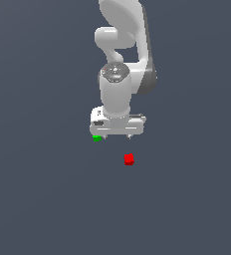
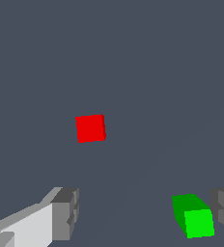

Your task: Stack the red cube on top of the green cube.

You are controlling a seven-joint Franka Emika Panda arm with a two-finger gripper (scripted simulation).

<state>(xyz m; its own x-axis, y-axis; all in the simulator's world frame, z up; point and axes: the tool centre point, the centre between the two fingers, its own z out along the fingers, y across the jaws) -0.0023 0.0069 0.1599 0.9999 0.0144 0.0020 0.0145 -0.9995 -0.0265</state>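
Two cubes: small bright-red cube (image 1: 129, 159) centre frame, matching green cube (image 1: 97, 138) under the white gripper (image 1: 117, 135).
Gripper: open, empty.
Risk: descending here could knock the green cube.

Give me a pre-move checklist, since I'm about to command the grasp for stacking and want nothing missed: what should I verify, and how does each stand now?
1. Gripper open: ok, its grey fingers stand wide apart.
2. Gripper empty: ok, nothing sits clamped between the fingers.
3. Small bright-red cube free to grasp: ok, it lies alone on the dark grey floor.
4. Gripper centred over the red cube: not ok, the cube lies outside the fingers.
5. Small bright-green cube clear of the fingers: not ok, it sits close beside one finger.
6. Top of the green cube bare: ok.
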